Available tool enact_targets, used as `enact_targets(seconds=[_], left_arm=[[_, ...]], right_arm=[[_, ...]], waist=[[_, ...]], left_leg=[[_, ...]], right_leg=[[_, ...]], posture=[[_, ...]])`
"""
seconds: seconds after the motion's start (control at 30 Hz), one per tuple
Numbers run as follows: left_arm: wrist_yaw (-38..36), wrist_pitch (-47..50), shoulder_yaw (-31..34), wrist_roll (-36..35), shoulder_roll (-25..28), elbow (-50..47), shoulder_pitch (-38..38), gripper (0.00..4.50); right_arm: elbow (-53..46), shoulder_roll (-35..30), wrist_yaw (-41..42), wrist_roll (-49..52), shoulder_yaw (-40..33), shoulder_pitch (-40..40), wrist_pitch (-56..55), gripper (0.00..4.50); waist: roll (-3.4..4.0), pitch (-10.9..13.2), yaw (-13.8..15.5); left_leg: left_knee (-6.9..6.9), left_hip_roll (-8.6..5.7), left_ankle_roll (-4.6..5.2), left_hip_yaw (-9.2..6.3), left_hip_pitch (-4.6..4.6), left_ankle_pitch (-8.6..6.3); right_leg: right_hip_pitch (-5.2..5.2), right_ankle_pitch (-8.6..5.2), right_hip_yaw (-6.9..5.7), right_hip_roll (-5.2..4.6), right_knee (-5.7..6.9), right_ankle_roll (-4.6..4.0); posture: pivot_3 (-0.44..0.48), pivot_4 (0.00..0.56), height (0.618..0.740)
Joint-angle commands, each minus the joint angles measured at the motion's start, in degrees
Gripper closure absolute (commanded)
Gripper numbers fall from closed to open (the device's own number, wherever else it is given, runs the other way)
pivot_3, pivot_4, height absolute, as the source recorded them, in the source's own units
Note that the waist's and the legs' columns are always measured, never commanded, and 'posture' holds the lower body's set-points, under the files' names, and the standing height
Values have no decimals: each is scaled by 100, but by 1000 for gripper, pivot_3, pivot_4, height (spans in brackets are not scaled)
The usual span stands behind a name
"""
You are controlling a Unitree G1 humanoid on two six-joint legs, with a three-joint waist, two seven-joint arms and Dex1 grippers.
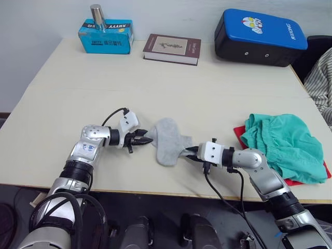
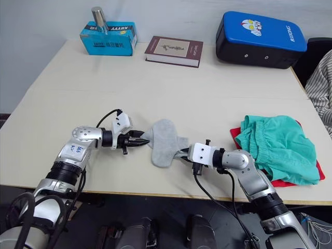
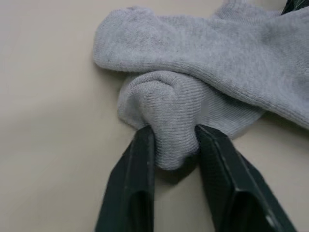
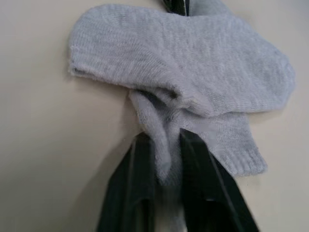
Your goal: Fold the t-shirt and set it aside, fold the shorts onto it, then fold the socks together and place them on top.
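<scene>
My right claw (image 1: 191,152) clenched on one end of socks (image 1: 168,141), near front edge of worktop (image 1: 171,88). My left claw (image 1: 146,140) grasping opposite end, fabric bunched between fingers (image 3: 137,179). Socks lie stacked on worktop between both claws. Shorts (image 1: 282,142) rest on t-shirt (image 1: 306,180), at right edge, apart from socks.

Light grey socks (image 1: 168,141) lie stacked flat at the front middle of the table (image 1: 155,88), one end pinched in the left claw (image 1: 145,140), the other in the right claw (image 1: 190,152). Teal shorts (image 1: 282,142) sit crumpled on the folded red t-shirt (image 1: 306,180) (mostly covered) at the right edge
</scene>
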Motion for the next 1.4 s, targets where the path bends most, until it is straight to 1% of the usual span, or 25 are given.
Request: enact_targets(seconds=[0.03,0.07,0.17,0.33,0.4,0.5,0.53,0.6,0.63,0.7,0.8,0.87,0.93,0.97,1.0,1.07,1.13,1.2,1.23,1.3,1.4], left_arm=[[-241,93,-21,-65,51,-280,244,4281],[-247,227,3,-100,90,-467,369,4480],[-253,571,114,-157,363,-1102,794,4480],[-60,1333,398,-449,783,-2624,1704,4480],[202,1591,547,-520,825,-3099,1986,4480],[666,1751,792,-588,689,-3351,2136,4480],[753,1942,852,-670,662,-3414,2156,4494],[687,2245,793,-714,865,-3666,2291,4500],[661,2328,763,-715,954,-3768,2346,3995],[566,2560,820,-874,1136,-4002,2472,3484],[228,2732,1142,-1361,1398,-4220,2622,2499],[189,2801,1372,-1577,1461,-4211,2638,1868],[93,2819,1598,-1653,1690,-4020,2624,1863],[66,2814,1664,-1668,1773,-3939,2612,1863],[54,2864,1701,-1712,1829,-3873,2579,1863],[251,3091,1795,-1849,1732,-3583,2236,1514],[563,3241,1808,-1868,1473,-3120,1704,973],[702,3327,1670,-1762,1332,-2735,1319,373],[653,3402,1509,-1704,1298,-2507,1102,18],[643,3386,1290,-1605,1111,-1963,640,18],[646,3228,1118,-1484,807,-1187,97,18]], right_arm=[[-1,-100,160,76,-86,-26,-170,4500],[94,-113,224,88,-92,-81,-279,4500],[505,-109,466,113,-60,-347,-677,4500],[1450,27,799,83,24,-945,-1289,4500],[1767,76,929,112,34,-1118,-1438,4500],[2018,134,1018,169,-10,-1220,-1487,4500],[2148,193,738,101,-125,-1288,-1582,4255],[2176,214,835,340,-282,-1338,-1369,3807],[2155,182,948,402,-293,-1334,-1326,3454],[1810,8,1339,728,-350,-1142,-1063,2785],[1134,-610,1940,1067,-478,-730,-546,1716],[735,-872,2097,1319,-582,-525,-36,1011],[-140,-1190,2131,1944,-731,-176,1314,295],[-491,-1283,2095,2165,-785,-50,1847,13],[-841,-1321,1949,2419,-821,45,2482,13],[-1604,-1276,1384,3019,-777,211,4161,0],[-2095,-1021,696,3388,-724,261,5456,0],[-2312,-724,155,3508,-730,247,6139,0],[-2341,-515,-199,3415,-689,240,6356,0],[-2332,-161,-720,3190,-566,231,6516,0],[-2431,235,-962,3348,-560,241,6717,0]], waist=[[0,0,-3],[0,0,-5],[0,0,-38],[1,0,-153],[1,0,-161],[1,0,-153],[1,0,-148],[1,1,-151],[2,1,-151],[3,2,-151],[8,5,-133],[9,5,-118],[10,6,-117],[10,6,-114],[10,6,-118],[12,7,-134],[10,6,-102],[10,6,-73],[10,6,-49],[8,4,-17],[-17,-10,0]], left_leg=[[0,1,0,0,0,0],[0,1,-1,1,0,0],[-1,4,-2,5,3,-2],[-6,16,-8,9,9,-4],[-9,18,-12,10,11,-6],[-8,18,-12,10,12,-5],[-6,18,-12,10,12,-5],[-5,18,-12,10,12,-6],[-5,17,-12,11,11,-6],[-8,18,-15,11,11,-7],[-13,19,-16,9,9,-9],[-13,18,-13,7,7,-12],[-10,17,-11,7,7,-14],[-10,19,-12,6,7,-15],[-10,22,-15,2,8,-17],[-11,28,-20,0,11,-23],[-12,30,-17,-7,10,-25],[-11,30,-15,-13,6,-25],[-11,28,-17,-12,6,-24],[-11,27,-23,-4,2,-22],[-11,26,-24,1,4,-21]], right_leg=[[0,0,0,1,0,0],[0,0,0,1,0,0],[0,0,7,2,1,0],[-1,-2,25,5,1,-5],[-1,-3,28,6,0,-8],[0,-4,31,5,0,-9],[0,-4,30,3,-1,-9],[-1,-3,31,2,-1,-9],[-3,-3,32,1,0,-10],[-4,-4,34,2,0,-10],[-4,-5,32,2,-1,-12],[-4,-5,30,1,-8,-12],[-4,-5,31,-2,-14,-12],[-4,-5,31,-3,-13,-12],[-5,-6,30,-2,-12,-14],[-6,-7,29,-1,-8,-24],[-6,-5,24,-1,-5,-30],[-8,-2,20,-1,-5,-35],[-9,-2,20,-1,-4,-35],[-14,-2,20,2,-7,-35],[-12,-2,19,6,-5,-35]], posture=[[0,150,740],[0,150,740],[0,150,740],[0,150,740],[0,150,740],[0,150,740],[0,150,740],[0,150,740],[0,150,740],[0,150,740],[0,150,740],[0,150,740],[0,150,740],[0,150,740],[0,150,740],[0,150,740],[0,150,740],[0,150,740],[0,150,740],[0,150,740],[0,150,740]])
